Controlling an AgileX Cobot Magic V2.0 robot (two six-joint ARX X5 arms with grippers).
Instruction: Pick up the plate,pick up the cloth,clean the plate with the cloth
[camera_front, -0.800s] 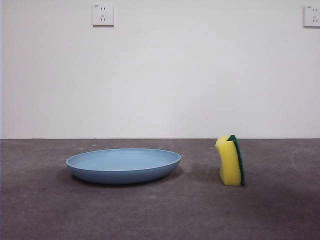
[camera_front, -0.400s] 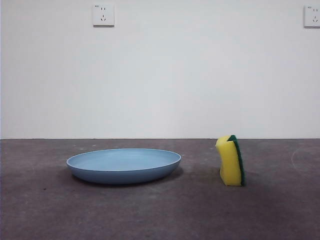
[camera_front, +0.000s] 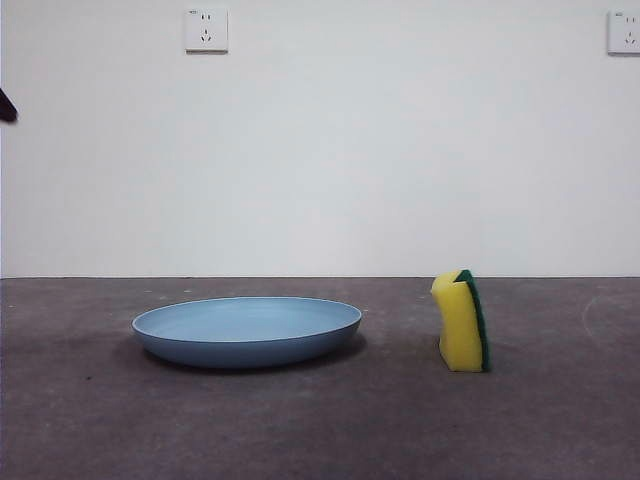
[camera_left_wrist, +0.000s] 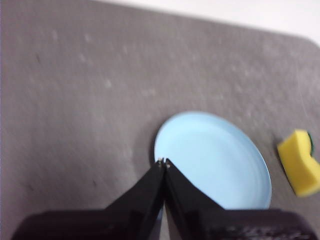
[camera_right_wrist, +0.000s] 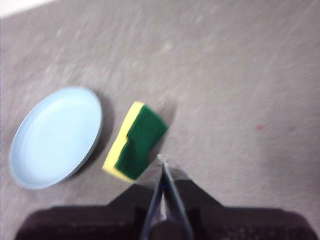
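While both arms hover with jaws pressed together, the plate (camera_front: 247, 331) and upright sponge (camera_front: 461, 322) sit apart, each reachable.

Both wrist views are blurred, the right one more so, which smears the table's (camera_right_wrist: 240, 65) texture and softens the edges of the sponge (camera_right_wrist: 136, 142). In the left wrist view the left gripper (camera_left_wrist: 163, 162) covers part of the plate's (camera_left_wrist: 220, 160) rim, and the sponge is cut by the picture's edge. In the front view a wall socket (camera_front: 625, 30) is clipped at the side, and a small black tip (camera_front: 6, 106) pokes in at the opposite edge, too little of it to tell which arm it belongs to.
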